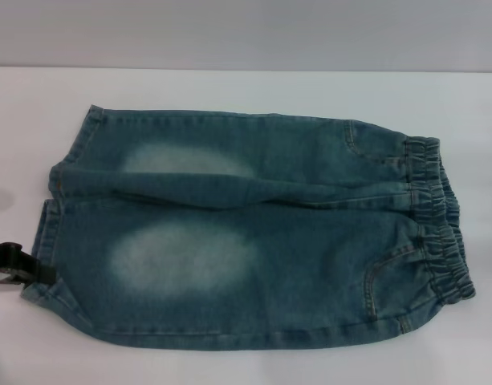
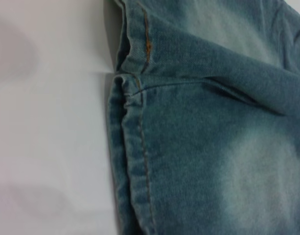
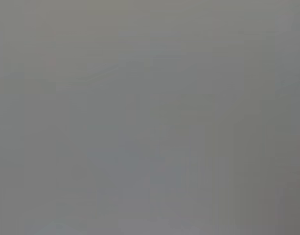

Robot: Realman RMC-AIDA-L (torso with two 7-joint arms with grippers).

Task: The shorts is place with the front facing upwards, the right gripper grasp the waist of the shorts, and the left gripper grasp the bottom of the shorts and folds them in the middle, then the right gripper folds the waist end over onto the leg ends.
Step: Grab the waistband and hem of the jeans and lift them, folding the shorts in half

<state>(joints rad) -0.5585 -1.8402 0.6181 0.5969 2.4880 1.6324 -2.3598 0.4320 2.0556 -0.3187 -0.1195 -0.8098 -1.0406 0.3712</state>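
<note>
Blue denim shorts (image 1: 246,233) lie flat on the white table (image 1: 229,88), front up, with faded patches on both legs. The elastic waist (image 1: 438,216) is at the right and the leg ends (image 1: 53,216) at the left. My left gripper (image 1: 21,267) shows as a black piece at the left edge, right beside the near leg's hem. The left wrist view looks closely at the leg hems (image 2: 135,98) and the bare table (image 2: 47,122) beside them. My right gripper does not appear in any view; the right wrist view is a plain grey field.
The white table extends around the shorts on every side, with a pale wall (image 1: 246,32) behind its far edge.
</note>
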